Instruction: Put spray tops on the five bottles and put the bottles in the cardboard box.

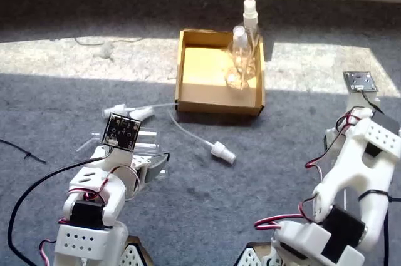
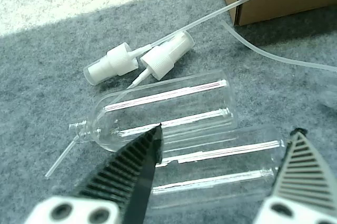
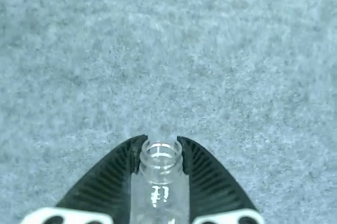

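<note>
Two clear bottles without tops lie side by side on the grey carpet, one (image 2: 168, 105) farther from my left gripper and one (image 2: 221, 166) between its fingers. My left gripper (image 2: 227, 129) hovers open over the nearer bottle. Two white spray tops (image 2: 139, 60) lie just beyond them, and a third spray top (image 1: 222, 152) lies between the arms. My right gripper (image 3: 160, 142) is shut on a clear bottle (image 3: 160, 182) whose open neck points out past the fingertips. The cardboard box (image 1: 188, 78) holds two bottles (image 1: 241, 59) with spray tops on.
A square camera board sits at the right on the right arm (image 1: 351, 184). A black cable (image 1: 25, 197) trails left of the left arm. Sunlit carpet runs behind the box.
</note>
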`<state>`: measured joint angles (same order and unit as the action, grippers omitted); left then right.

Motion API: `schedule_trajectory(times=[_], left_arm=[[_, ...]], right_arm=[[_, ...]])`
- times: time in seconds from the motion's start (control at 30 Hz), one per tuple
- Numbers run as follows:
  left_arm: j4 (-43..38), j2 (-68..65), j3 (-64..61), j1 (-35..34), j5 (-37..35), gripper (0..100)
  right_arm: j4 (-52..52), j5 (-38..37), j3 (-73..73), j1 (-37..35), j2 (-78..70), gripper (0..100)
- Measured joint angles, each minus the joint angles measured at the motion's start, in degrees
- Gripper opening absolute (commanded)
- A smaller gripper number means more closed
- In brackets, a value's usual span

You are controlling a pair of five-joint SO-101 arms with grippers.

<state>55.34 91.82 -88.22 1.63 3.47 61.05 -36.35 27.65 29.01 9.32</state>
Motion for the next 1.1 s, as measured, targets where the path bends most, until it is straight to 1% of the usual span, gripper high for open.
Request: schedule_trajectory(times=[0.13, 0.23, 0.43, 0.5, 0.67, 0.7, 0.83, 1.1], left_arm=[[0.0, 0.0, 0.0, 0.0, 0.0, 34], [0.0, 0.0, 0.0, 0.0, 0.0, 34], [0.0, 0.0, 0.0, 0.0, 0.0, 34], [0.0, 0.0, 0.0, 0.0, 0.0, 34], [0.0, 0.0, 0.0, 0.0, 0.0, 34], [0.0, 0.0, 0.0, 0.0, 0.0, 34], [0.0, 0.0, 0.0, 0.0, 0.0, 34], [0.0, 0.0, 0.0, 0.0, 0.0, 34]], right_arm=[[0.0, 0.35, -1.93, -0.35, -5.54, 15.2], [0.0, 0.35, -2.81, -0.26, -8.35, 19.6], [4.75, 0.35, -5.8, -0.35, -9.05, 20.1], [8.26, 0.35, -8.18, -0.35, -9.05, 20.1], [23.56, 0.26, -14.07, -0.35, -9.05, 20.1], [24.35, -0.09, -14.51, -0.35, -9.05, 20.1], [24.09, -0.7, -13.1, -0.35, -9.49, 20.1], [13.63, -0.7, -2.11, 0.44, -9.41, 20.2]])
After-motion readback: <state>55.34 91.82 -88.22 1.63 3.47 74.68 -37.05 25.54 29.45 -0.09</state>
